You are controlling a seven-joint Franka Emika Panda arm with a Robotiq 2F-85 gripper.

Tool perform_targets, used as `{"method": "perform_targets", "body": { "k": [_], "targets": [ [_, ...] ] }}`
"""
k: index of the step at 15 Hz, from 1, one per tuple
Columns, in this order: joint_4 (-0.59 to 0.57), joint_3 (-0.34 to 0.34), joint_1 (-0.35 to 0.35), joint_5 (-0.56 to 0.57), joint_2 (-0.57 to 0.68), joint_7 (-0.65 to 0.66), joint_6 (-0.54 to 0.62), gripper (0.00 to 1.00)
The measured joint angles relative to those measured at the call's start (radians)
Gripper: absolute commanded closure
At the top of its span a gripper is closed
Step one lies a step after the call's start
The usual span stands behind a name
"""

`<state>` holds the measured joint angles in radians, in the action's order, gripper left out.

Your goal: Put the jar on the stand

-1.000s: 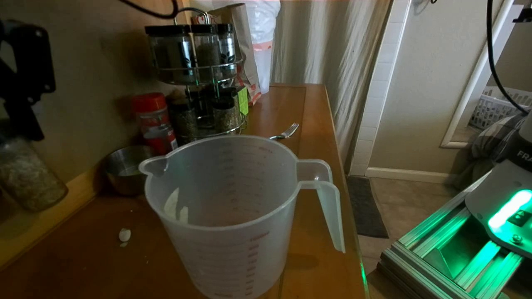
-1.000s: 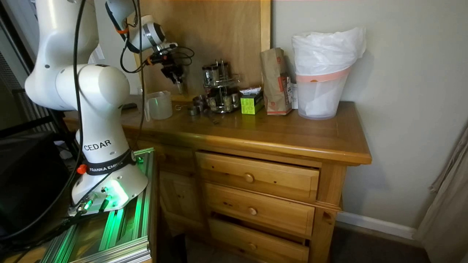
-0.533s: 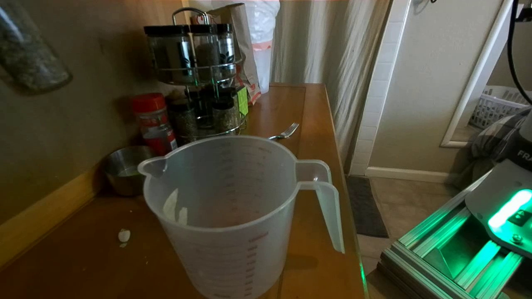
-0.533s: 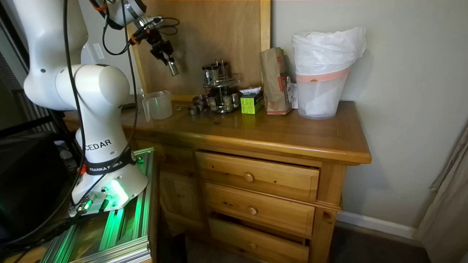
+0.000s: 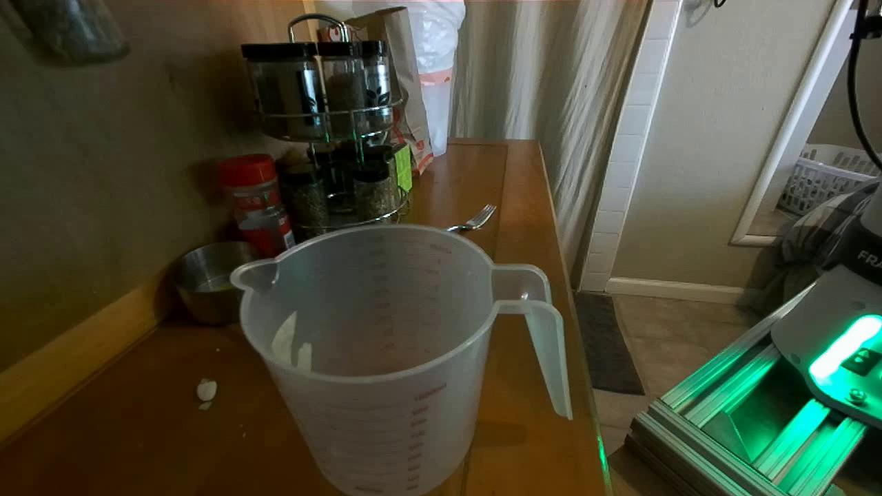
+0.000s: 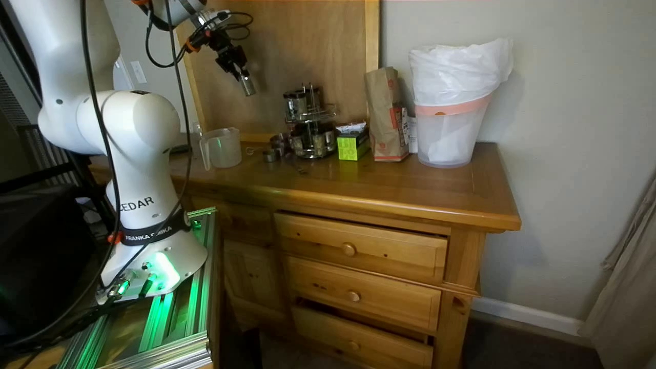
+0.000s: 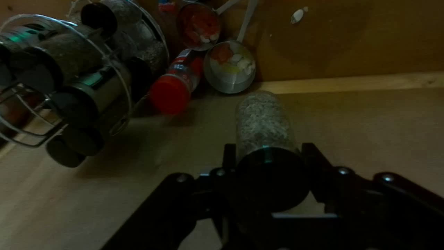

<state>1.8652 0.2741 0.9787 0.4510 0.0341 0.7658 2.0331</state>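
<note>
My gripper (image 7: pixel 269 155) is shut on the jar (image 7: pixel 264 123) at its dark lid. The jar is clear with pale speckled contents and hangs tilted, bottom end down, in the air. It shows at the gripper (image 6: pixel 239 73) in an exterior view (image 6: pixel 247 86), and only its lower end shows in an exterior view (image 5: pixel 79 31). The stand is a two-tier wire rack (image 5: pixel 344 110) with several black-lidded jars on both tiers. It also shows in an exterior view (image 6: pixel 310 119), to the right of and below the jar, and at the left in the wrist view (image 7: pixel 100 48).
The measuring jug (image 5: pixel 372 420) stands on the wooden counter (image 5: pixel 158 420). Metal measuring cups (image 7: pixel 229 81) and a red-lidded jar (image 7: pixel 170 94) stand beside the rack. A green box (image 6: pixel 348 147), paper bag (image 6: pixel 387 118) and lined bin (image 6: pixel 448 133) stand beyond it. A wooden panel (image 6: pixel 287 41) rises behind.
My gripper has lifted the jar well up from near the counter. Over the last half second it rises a little more and shifts slightly toward the rack. The rack and jug stay put.
</note>
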Motion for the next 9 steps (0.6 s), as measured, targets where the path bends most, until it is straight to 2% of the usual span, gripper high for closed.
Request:
{"method": "perform_targets", "body": {
  "k": [4,5,7,9],
  "targets": [
    [0.081,0.013,-0.092,-0.024,-0.189,0.087,-0.005,0.76],
    [0.109,0.023,-0.119,-0.036,-0.239,0.101,-0.005,0.51],
    [0.153,0.048,-0.160,-0.065,-0.292,0.103,0.003,0.51],
    [0.175,0.060,-0.172,-0.072,-0.297,0.105,0.014,0.51]
  ]
}}
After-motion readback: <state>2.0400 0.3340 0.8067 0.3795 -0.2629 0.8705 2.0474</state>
